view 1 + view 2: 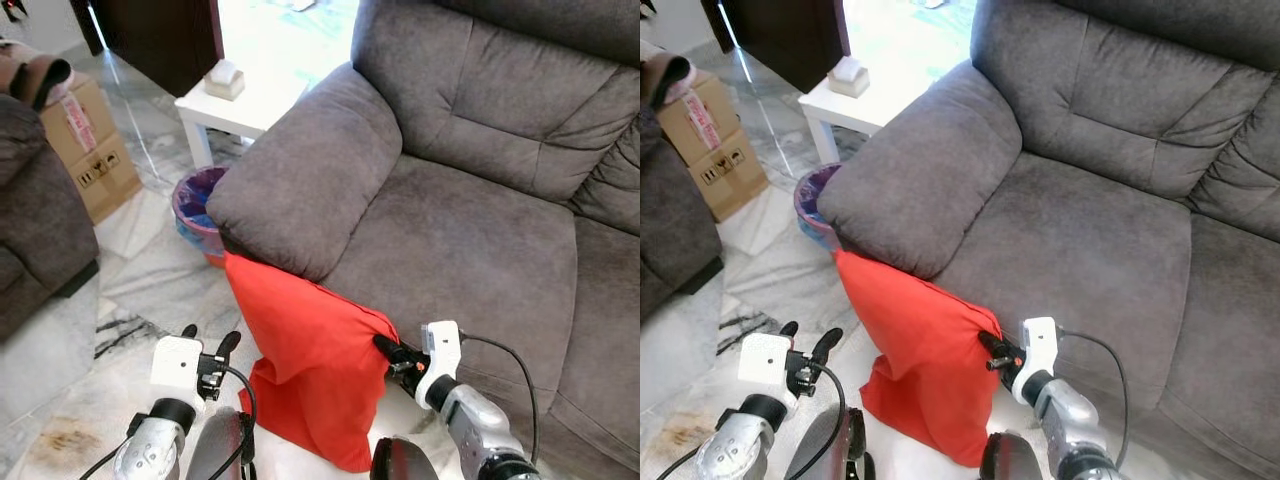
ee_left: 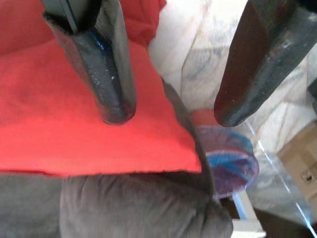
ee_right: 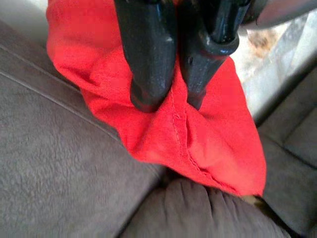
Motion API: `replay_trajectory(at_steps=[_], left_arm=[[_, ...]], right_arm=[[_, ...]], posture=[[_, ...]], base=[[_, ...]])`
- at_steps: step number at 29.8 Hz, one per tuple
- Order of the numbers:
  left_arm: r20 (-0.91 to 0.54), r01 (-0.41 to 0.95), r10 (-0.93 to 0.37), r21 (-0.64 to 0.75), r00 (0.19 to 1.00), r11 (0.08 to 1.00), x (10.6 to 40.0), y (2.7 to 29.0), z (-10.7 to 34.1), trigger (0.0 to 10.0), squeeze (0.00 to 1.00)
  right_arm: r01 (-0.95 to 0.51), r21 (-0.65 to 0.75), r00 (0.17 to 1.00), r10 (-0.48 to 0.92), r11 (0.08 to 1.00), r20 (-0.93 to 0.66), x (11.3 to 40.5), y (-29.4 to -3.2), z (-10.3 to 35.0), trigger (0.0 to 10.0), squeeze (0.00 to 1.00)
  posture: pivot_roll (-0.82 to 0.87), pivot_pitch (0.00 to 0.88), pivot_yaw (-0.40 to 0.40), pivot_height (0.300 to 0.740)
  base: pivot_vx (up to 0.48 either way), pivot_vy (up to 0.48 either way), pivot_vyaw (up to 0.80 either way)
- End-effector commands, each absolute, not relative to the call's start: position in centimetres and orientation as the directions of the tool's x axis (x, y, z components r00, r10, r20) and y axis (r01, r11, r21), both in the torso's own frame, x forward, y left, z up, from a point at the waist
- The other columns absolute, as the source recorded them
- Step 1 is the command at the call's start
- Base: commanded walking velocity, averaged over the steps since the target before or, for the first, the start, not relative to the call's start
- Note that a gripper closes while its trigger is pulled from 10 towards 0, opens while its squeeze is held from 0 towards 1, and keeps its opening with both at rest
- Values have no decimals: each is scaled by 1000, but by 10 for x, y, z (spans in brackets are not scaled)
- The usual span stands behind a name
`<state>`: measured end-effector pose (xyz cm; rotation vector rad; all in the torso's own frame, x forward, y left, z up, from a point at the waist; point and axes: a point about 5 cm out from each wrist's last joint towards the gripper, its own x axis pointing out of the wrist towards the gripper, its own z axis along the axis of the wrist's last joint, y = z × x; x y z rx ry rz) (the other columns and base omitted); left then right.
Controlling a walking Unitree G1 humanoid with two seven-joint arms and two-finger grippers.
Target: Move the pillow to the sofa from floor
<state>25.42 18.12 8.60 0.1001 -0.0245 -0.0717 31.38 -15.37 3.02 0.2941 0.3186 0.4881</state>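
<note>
Pinching the red pillow [image 1: 310, 370] at its upper corner, the right end effector [image 1: 385, 348] is holding it against the sofa [image 1: 470, 230] front, lower end near the floor [image 1: 150, 290], while the left end effector [image 1: 208, 342] is hovering open, lift pending.

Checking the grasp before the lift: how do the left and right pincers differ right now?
The right pincer is shut on a fold at the edge of the red pillow, beside the sofa seat front; the left pincer is open and holds nothing. The right one touches the fabric; the left hovers just off the pillow's other side, over the floor. Both point toward the pillow.
</note>
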Motion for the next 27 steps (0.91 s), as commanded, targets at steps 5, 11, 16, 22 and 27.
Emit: replay_trajectory(at_steps=[5, 11, 16, 22, 27], left_arm=[[-4, 102, -102, 101, 995, 990, 254, 179, 79, 10000, 0], [-14, 131, -131, 117, 991, 984, 259, 184, 79, 10000, 0], [-35, 177, -174, 116, 984, 977, 259, 179, 76, 10000, 0], [-38, 186, -182, 115, 983, 976, 259, 181, 75, 10000, 0], [-38, 186, -183, 120, 982, 975, 259, 183, 77, 10000, 0]], right_arm=[[-401, 332, 863, 474, 854, -176, 309, -154, 30, 0, 0], [-333, 309, 898, 400, 891, -184, 300, -160, 21, 10000, 0], [-349, 289, 906, 400, 891, -139, 296, -164, 23, 10000, 0], [-323, 286, 920, 370, 902, -129, 294, -171, 24, 10000, 0], [-347, 278, 913, 390, 896, -119, 297, -168, 27, 10000, 0]], posture=[[114, 104, -31, 610], [92, 109, -2, 610], [75, 122, 12, 610], [79, 128, 16, 639], [85, 131, 17, 669]], base=[[0, 0, 0], [0, 0, 0], [0, 0, 0], [0, 0, 0], [0, 0, 0]])
